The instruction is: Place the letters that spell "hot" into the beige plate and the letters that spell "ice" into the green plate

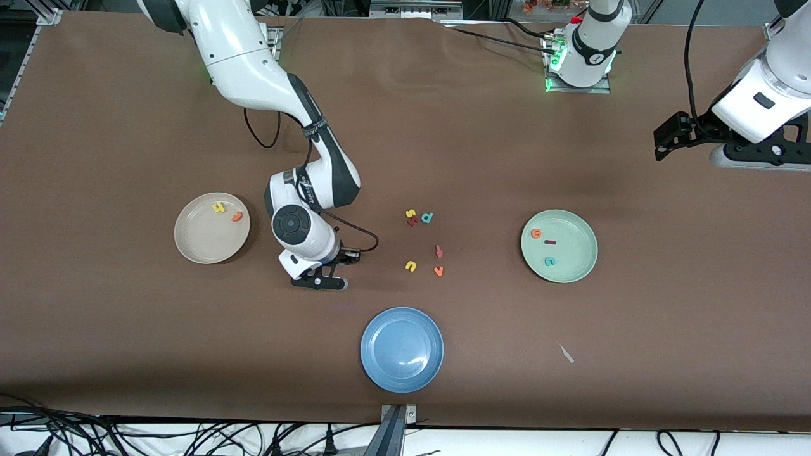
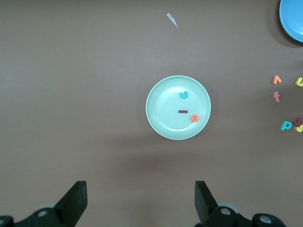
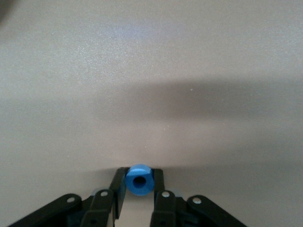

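My right gripper (image 1: 324,282) is down at the table between the beige plate (image 1: 208,244) and the blue plate, shut on the blue o (image 3: 139,179). The ring lies flat between the fingertips. On the beige plate lie the yellow h (image 1: 218,206) and the orange t (image 1: 237,216). The green plate (image 1: 580,253) holds the orange e (image 1: 536,234), the dark red i (image 1: 550,242) and the teal c (image 1: 550,260). My left gripper (image 2: 140,198) waits open and empty, high over the left arm's end of the table, looking down on the green plate (image 2: 163,113).
A blue plate (image 1: 402,349) sits nearest the front camera. Loose letters lie mid-table: yellow s (image 1: 410,214), teal d (image 1: 427,218), pinkish-red f-shaped letter (image 1: 438,251), yellow u (image 1: 410,266), orange v (image 1: 438,271). A small white scrap (image 1: 566,353) lies beside the blue plate.
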Tool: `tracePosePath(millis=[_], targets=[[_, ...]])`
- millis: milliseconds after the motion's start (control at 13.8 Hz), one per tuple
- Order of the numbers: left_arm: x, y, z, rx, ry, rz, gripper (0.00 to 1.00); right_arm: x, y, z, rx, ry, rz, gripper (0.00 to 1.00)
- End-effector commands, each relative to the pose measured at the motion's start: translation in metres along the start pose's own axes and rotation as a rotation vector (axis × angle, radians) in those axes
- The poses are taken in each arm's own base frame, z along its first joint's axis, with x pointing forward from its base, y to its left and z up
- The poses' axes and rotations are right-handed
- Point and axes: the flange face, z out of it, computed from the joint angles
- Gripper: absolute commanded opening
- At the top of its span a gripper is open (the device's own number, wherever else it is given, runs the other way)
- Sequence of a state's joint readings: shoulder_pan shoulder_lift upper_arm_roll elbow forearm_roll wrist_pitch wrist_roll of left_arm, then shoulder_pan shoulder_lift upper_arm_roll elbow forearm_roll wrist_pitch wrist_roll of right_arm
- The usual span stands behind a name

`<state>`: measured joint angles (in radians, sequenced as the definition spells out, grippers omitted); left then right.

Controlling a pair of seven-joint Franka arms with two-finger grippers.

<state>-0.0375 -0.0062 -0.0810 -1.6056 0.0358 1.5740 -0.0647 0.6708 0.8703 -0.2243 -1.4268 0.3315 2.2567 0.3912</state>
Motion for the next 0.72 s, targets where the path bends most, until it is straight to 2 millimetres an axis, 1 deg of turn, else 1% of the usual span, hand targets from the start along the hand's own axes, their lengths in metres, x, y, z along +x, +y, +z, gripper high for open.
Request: tracePosePath(millis=[0,72,290,362,507,579,652], targets=[[0.003,-0.001,-0.006,0.014,0.008,0.012,1.0,0.003,-0.005,0.009,0.021,-0.002,-0.003,0.2],[0.003,-0.001,-0.006,0.014,0.008,0.012,1.0,0.003,-0.005,0.007,0.019,-0.008,-0.004,0.2],[0.003,-0.002,-0.006,0.014,0.008,0.012,1.0,0.0,-0.004,-0.015,-0.001,-0.044,-0.025,0.2],[0.003,-0.002,-0.006,0.014,0.008,0.012,1.0,0.002,0.006,-0.024,-0.025,-0.068,-0.038,0.2],[0.003,-0.003,-0.006,0.014,0.008,0.012,1.0,0.001,0.037,-0.037,-0.067,-0.136,-0.095,0.19],[0.002,-0.003,-0.005,0.014,0.006,0.01,1.0,0.0,0.057,-0.044,-0.076,-0.147,-0.105,0.19],[0.002,-0.003,-0.005,0.014,0.006,0.01,1.0,-0.006,0.076,-0.05,-0.077,-0.16,-0.119,0.19]])
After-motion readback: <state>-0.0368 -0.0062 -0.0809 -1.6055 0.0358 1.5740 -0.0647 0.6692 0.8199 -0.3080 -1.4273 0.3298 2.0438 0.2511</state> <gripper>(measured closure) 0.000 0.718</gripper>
